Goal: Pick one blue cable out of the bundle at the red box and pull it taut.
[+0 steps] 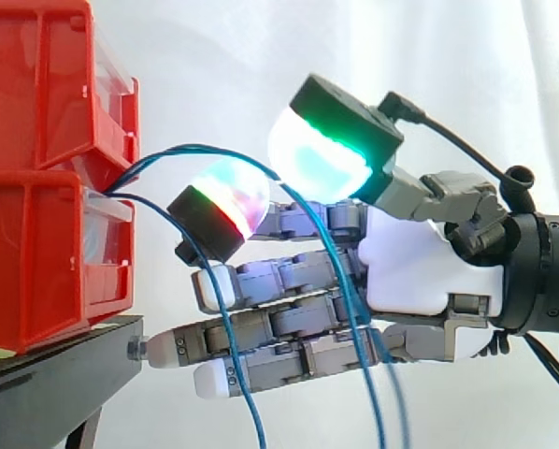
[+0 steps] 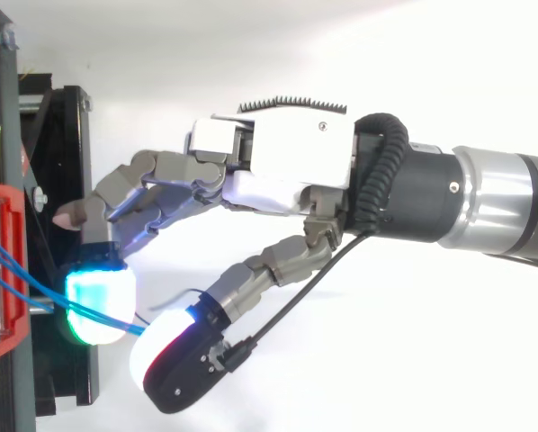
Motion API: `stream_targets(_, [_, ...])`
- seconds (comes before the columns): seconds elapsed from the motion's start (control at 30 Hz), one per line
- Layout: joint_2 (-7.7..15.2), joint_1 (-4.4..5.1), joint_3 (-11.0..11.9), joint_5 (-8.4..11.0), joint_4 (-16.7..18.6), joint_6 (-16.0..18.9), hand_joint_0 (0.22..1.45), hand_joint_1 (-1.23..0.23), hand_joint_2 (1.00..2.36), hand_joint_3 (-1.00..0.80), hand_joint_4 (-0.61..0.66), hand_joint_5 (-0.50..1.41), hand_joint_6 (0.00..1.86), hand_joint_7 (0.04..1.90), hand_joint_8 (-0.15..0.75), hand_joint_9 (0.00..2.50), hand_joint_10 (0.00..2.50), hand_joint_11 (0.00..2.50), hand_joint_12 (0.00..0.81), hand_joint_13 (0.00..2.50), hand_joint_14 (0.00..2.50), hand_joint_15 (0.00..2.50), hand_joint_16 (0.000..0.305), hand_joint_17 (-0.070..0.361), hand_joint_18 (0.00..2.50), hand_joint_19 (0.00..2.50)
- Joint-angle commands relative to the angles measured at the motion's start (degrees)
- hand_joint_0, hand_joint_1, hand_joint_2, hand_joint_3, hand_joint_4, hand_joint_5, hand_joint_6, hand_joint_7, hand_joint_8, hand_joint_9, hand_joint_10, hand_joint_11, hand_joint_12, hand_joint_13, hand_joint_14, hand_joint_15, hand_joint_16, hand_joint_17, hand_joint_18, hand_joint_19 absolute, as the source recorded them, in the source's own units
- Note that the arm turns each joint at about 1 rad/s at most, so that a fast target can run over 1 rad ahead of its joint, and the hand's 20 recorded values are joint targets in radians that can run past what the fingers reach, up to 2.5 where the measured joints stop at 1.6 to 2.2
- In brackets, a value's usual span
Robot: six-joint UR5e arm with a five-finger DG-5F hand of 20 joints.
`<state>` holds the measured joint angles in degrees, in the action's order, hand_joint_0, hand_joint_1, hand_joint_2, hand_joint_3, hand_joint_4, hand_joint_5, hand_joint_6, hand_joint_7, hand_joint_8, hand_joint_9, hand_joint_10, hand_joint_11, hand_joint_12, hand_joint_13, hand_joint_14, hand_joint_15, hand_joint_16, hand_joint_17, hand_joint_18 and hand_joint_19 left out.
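The blue cable (image 1: 195, 146) left the bundle at the gap above the red box (image 1: 55, 271) and arched upward, slack. It then ran between the two big glowing pads (image 1: 322, 154) of the hand (image 1: 410, 267). The pads stood apart and did not pinch it, while the other fingers (image 1: 261, 327) lay straight toward the box. There was no hold on the cable yet, so a quick pull would likely let so thin a cable slide out. The other blue strands (image 1: 225, 346) hung down in front of those straight fingers, touching or not could not be told, and might be swept along, tightening more than one. The lowest fingertips were close to the front edge of the bench (image 1: 64, 360) and to the box face. Any push forward would probably strike them, and a hard pull might drag the box. Open room lay to the right, away from the box, and above the hand, with the white curtain (image 1: 214, 56) behind.
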<state>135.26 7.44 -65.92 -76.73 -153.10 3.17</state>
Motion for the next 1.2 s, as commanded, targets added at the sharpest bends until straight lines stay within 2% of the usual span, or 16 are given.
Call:
stream_targets(0.0, [0.00,0.12,0.01,0.00,0.00,0.00,0.49,-0.79,1.00,-0.50,0.13,-0.17,0.90,0.92,0.372,0.80,0.01,0.87,0.397,0.30,0.00,0.11,0.059,0.134,0.42,0.10])
stream_targets(0.2, [0.00,0.03,0.01,0.00,0.00,0.00,0.52,-0.70,1.00,-0.50,0.13,-0.15,0.89,0.98,0.378,0.83,0.01,0.88,0.389,0.31,0.00,0.11,0.058,0.130,0.41,0.12])
stream_targets(0.33, [0.00,0.03,0.01,0.00,0.00,0.00,0.58,-0.72,1.00,-0.50,0.12,-0.15,0.89,1.01,0.370,0.84,0.01,0.88,0.377,0.31,0.00,0.11,0.055,0.123,0.41,0.12])
stream_targets(0.6, [0.00,0.03,0.01,-0.09,0.09,0.00,0.62,-0.79,1.01,-0.25,0.08,-0.15,0.92,1.04,0.374,0.87,0.01,0.94,0.374,0.35,0.00,0.13,0.054,0.122,0.44,0.13])
stream_targets(0.7, [0.00,0.12,0.01,0.00,0.09,0.00,0.63,-0.80,1.02,-0.21,0.05,-0.15,0.93,1.05,0.378,0.88,0.01,0.95,0.373,0.36,0.01,0.13,0.054,0.122,0.45,0.13])
stream_targets(0.83, [0.00,0.12,0.01,-0.09,0.09,0.00,0.66,-0.83,1.02,-0.21,0.01,-0.15,0.93,1.08,0.378,0.88,0.01,0.94,0.372,0.36,0.00,0.12,0.054,0.122,0.46,0.10])
stream_targets(1.03, [0.00,0.12,0.01,-0.09,0.17,0.00,0.72,-0.89,1.02,-0.24,-0.11,-0.15,0.93,1.12,0.355,0.86,0.01,0.93,0.371,0.35,0.00,0.11,0.054,0.121,0.45,0.07])
stream_targets(1.1, [0.00,0.21,0.01,-0.09,0.17,0.00,0.75,-0.91,1.02,-0.26,-0.13,-0.15,0.92,1.20,0.341,0.84,0.01,0.92,0.370,0.35,0.00,0.11,0.053,0.120,0.43,0.06])
stream_targets(1.17, [0.00,0.21,0.01,-0.09,0.17,0.00,0.76,-0.91,1.02,-0.27,-0.17,-0.15,0.93,1.20,0.333,0.84,0.01,0.91,0.364,0.34,0.00,0.10,0.053,0.119,0.42,0.06])
